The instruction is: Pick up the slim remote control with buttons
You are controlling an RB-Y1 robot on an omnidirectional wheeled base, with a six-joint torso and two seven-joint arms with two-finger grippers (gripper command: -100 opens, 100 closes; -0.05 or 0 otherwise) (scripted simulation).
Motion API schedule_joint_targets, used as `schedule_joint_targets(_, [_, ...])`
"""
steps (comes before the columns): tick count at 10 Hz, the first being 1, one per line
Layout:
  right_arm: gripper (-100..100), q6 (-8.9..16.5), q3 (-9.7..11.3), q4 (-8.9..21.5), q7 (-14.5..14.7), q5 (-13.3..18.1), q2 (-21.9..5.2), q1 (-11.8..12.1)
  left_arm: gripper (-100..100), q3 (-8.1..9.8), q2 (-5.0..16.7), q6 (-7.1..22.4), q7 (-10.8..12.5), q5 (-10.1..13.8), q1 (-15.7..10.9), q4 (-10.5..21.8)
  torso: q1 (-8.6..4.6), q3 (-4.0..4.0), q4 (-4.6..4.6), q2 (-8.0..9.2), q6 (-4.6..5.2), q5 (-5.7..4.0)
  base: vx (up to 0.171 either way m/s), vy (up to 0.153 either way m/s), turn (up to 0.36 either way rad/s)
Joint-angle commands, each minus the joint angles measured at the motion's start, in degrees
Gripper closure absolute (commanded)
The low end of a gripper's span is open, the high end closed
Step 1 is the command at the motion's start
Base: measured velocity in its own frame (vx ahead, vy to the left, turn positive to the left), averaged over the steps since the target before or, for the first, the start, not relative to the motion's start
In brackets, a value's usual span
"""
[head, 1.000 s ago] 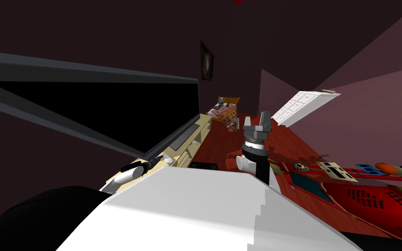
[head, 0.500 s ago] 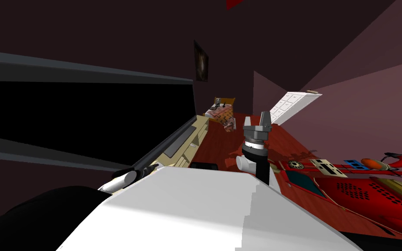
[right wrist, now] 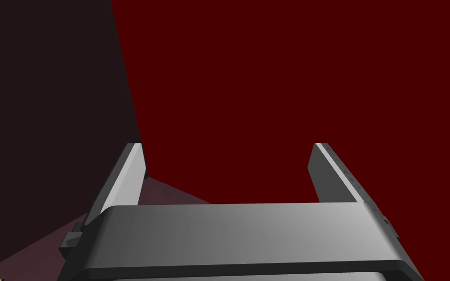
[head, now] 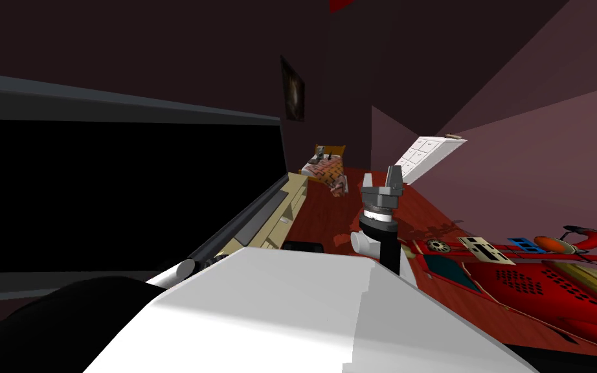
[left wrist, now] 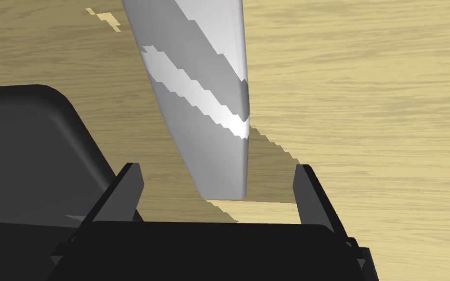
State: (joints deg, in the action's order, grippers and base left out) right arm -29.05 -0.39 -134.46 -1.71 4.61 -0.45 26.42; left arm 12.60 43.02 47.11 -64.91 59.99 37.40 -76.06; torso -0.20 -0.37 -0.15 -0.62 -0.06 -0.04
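1. Head view: right hand (head: pixel 394 169) raised, clear of the wooden table (head: pixel 289 206).
2. Left wrist view: grey remote (left wrist: pixel 204 97) lies on the table, its end between our left hand's (left wrist: pixel 217 166) wide-open fingers, ungripped; we judge closing and lifting remain.
3. Right wrist view: right hand open, empty.

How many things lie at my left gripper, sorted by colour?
Grey: 1, the slim remote
Black: 1, a rounded slab
Light wood: 1, the TV stand top
Total: 3
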Motion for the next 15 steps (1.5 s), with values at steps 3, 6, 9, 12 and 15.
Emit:
schedule_joint_targets(3, [0, 0.0, 0.0, 0.0, 0.0, 0.0, 0.0, 0.0, -100, -0.78, 0.02, 2.16, -0.76, 2.21, 1.01, 4.85, 0.0, 0.06, 0.02, 0.1, 0.0, 0.0, 0.13, -0.017, -0.044])
schedule_joint_targets(6, [0, 0.0, 0.0, 0.0, 0.0, 0.0, 0.0, -0.01, -100, -2.0, -1.15, 3.23, -0.68, 3.36, 1.21, 8.23, 0.01, 0.14, 0.05, 0.25, -0.01, 0.0, 0.094, -0.009, -0.025])
schedule_joint_targets(9, [0, 0.0, 0.0, 0.0, 0.0, 0.0, 0.0, -0.02, -100, -1.99, -1.49, 2.98, 0.96, 2.4, -0.6, 9.46, 0.04, 0.31, 0.12, 0.55, -0.01, 0.0, -0.01, 0.002, -0.074])
schedule_joint_targets(12, [0, 0.01, 0.0, 0.01, 0.0, 0.0, 0.0, -0.04, -100, -2.21, -2.23, 2.95, 3.35, 1.45, -3.33, 12.25, 0.1, 0.71, 0.27, 1.26, 0.0, 0.02, -0.164, 0.009, -0.207])
schedule_joint_targets(15, [0, 0.01, 0.0, 0.01, 0.0, 0.0, 0.0, -0.03, -100, -2.43, -2.96, 2.91, 5.73, 0.49, -6.07, 15.04, 0.11, 0.63, 0.25, 1.09, 0.0, 0.02, -0.121, 0.004, -0.174])
